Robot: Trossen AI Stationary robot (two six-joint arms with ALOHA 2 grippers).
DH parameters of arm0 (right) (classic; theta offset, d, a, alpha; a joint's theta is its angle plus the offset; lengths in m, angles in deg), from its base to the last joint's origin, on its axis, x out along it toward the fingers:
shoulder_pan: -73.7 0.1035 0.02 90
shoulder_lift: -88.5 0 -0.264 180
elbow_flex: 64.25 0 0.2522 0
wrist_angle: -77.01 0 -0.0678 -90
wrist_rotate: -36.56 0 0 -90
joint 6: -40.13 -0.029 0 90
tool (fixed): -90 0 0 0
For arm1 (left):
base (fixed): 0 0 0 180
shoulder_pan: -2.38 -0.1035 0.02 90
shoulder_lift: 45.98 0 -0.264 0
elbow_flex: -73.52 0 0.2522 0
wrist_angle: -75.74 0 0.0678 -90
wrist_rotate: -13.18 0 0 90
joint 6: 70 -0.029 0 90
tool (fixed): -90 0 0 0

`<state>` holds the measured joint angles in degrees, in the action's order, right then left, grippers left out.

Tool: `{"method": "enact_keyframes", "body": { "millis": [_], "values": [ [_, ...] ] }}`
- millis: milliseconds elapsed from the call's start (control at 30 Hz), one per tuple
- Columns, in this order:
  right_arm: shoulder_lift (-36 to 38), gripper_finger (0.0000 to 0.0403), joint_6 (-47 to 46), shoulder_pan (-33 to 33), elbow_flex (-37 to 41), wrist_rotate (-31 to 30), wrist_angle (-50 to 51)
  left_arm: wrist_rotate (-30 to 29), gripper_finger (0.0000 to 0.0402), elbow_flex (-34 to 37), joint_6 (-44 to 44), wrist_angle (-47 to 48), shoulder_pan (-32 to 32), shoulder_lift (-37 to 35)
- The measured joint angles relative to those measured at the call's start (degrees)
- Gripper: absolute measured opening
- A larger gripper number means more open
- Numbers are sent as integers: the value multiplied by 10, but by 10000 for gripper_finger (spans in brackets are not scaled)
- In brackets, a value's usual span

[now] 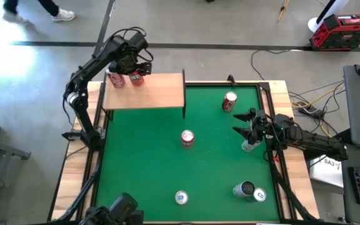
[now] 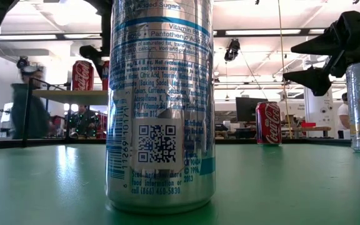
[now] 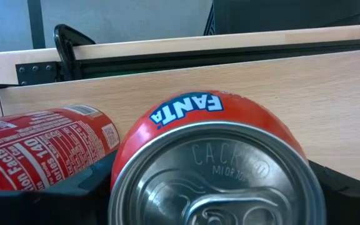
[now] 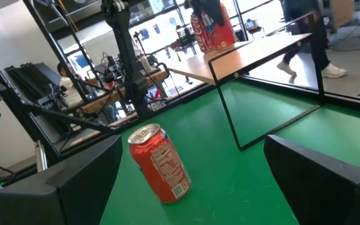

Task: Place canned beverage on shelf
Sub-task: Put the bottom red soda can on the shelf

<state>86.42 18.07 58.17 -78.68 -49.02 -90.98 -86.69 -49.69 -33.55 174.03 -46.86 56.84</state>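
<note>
The light-wood shelf (image 1: 155, 94) stands at the mat's far left; it also shows in the left wrist view (image 3: 330, 81). A red Coca-Cola can (image 1: 115, 79) stands on its far left corner. My left gripper (image 1: 136, 70) is over the shelf's far edge, shut on a red Fanta can (image 3: 211, 144) beside that can. My right gripper (image 1: 245, 124) is open and empty near the mat's right edge, next to a silver can (image 1: 250, 145). Its fingers point toward a red can (image 4: 159, 162) at the mat's middle. My left gripper pinches the Fanta can between its two fingers, on opposite sides of the can's wall just below the top rim (image 3: 120, 175). The fingers come down from above, a little slanted. The can stands upright with its lid up; its base is hidden by the can itself.
Another red can (image 1: 230, 101) stands at the far right of the green mat (image 1: 142, 169). A silver can (image 1: 180, 197) stands near the front edge and fills the low view (image 2: 161, 106). Two more cans (image 1: 252, 191) stand at the front right. The shelf's black legs (image 4: 230, 112) stand on the mat.
</note>
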Motion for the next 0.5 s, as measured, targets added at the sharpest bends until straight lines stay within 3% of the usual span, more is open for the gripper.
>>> {"method": "enact_keyframes", "body": {
  "millis": [233,500],
  "values": [
    [0,382,0,0,0,0,0,0,296,0,0,1,0,0],
    [0,382,0,0,0,0,0,0,356,0,3,14,0,1]
  ]
}}
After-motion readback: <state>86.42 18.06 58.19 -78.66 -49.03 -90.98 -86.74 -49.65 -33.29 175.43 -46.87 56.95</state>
